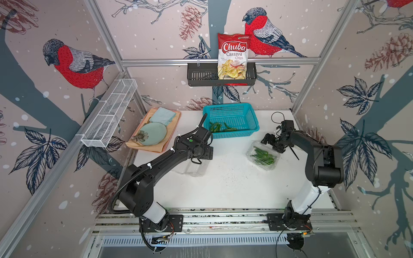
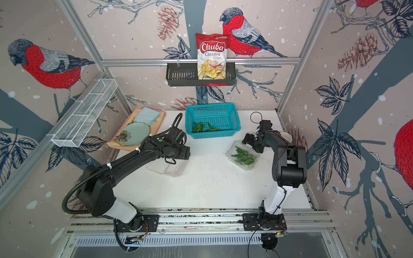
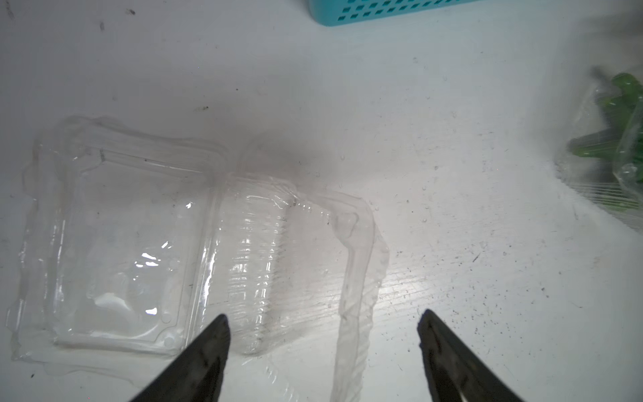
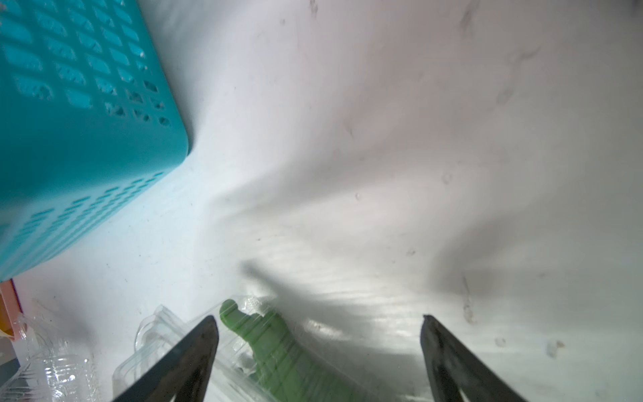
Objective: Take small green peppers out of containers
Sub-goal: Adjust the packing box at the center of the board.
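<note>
~Half done: 1 clamshell [image 3: 121, 243] lies open & empty, some green peppers [image 1: 215, 126] in teal basket [image 1: 237, 133], 2nd clamshell [image 1: 268, 167] still full; left gripper [image 3: 323, 323] & right gripper [image 4: 318, 327] spread, holding nothing.

Empty clear clamshell [image 3: 121, 243] lying open, second clamshell [image 1: 271, 166] full of green peppers [image 1: 261, 154], more peppers [image 1: 215, 127] in teal basket [image 1: 228, 106]
</note>
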You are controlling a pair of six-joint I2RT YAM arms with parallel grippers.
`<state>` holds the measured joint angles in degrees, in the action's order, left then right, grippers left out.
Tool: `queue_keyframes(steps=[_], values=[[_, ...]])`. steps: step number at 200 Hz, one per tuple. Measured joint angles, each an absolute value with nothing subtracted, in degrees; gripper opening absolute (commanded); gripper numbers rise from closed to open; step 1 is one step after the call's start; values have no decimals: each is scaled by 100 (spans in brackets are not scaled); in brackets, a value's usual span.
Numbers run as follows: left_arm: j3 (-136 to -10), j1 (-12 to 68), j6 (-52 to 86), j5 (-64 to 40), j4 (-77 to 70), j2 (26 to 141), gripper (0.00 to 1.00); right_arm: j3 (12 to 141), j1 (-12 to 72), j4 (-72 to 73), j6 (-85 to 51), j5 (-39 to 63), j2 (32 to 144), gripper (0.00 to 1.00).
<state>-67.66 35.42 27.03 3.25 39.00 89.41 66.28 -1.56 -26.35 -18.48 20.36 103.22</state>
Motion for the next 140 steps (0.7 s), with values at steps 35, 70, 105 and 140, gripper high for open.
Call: queue_keyframes(steps=[35,70,105,140], values=[[-6451,3540,2845,384,3708,9188,45,6206,10,-2596,-1951,2084,9963,90],[-6045,3382,2974,600,3607,9150,37,5977,307,-2598,-1898,2156,9701,91],[-5500,2958,3002,615,3533,8827,38,5881,799,-2613,-1772,2202,9675,91],[-5242,2698,2995,674,3546,8538,70,5754,1315,-2611,-1796,2231,9682,91]])
